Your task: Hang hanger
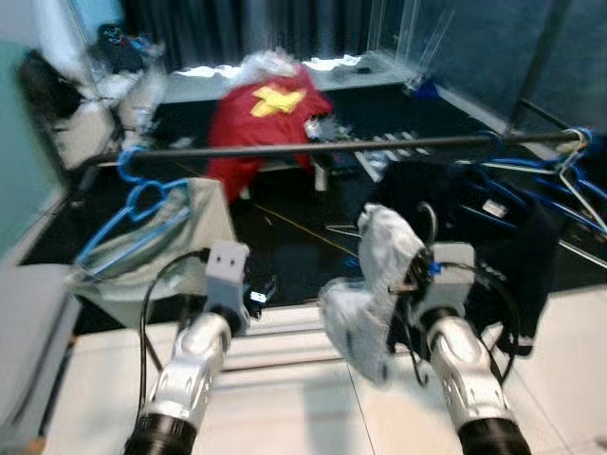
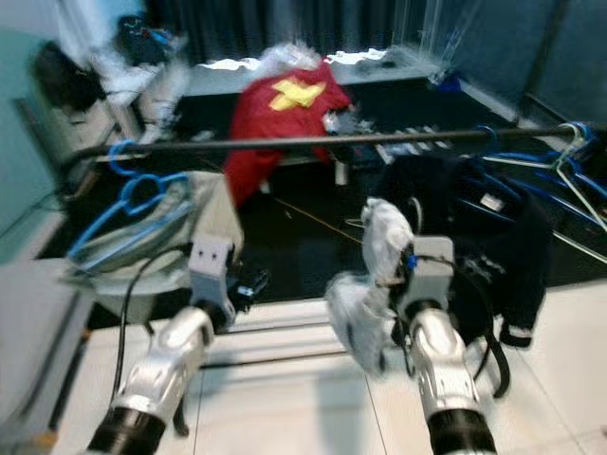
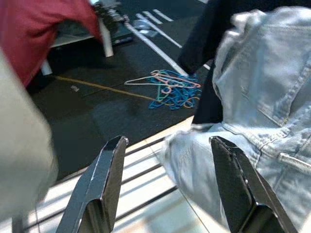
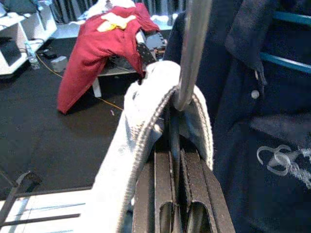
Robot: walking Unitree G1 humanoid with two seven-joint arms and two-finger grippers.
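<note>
right claw (image 4: 177, 145): clenched tight on the metal hanger (image 4: 193, 53), its hook rising straight out from between my fingers

hanger load: a pale denim garment (image 1: 379, 284) is draped on it, bunched up around my fingertips and hanging down past my wrist on the inner side

rail (image 1: 332, 145): dark bar running across ahead of and above the claw; hanger's not on it, it's just in front of my claw, below the bar

beyond the claw, right side: dark navy garment (image 1: 512, 246) hanging off the rail, plus a bunch of blue hangers (image 1: 550, 175) at that end

left claw (image 3: 167, 187): released, fingers spread wide with nothing between them, raised next to the denim

past the left claw: tangle of blue and pink hangers on the floor (image 3: 172, 90), well apart from it

left end of rail: light garment on blue hangers (image 1: 152, 242)

further back: red garment (image 1: 266, 118) piled over a low bench

fair warning, the head views are pretty blurry
</note>
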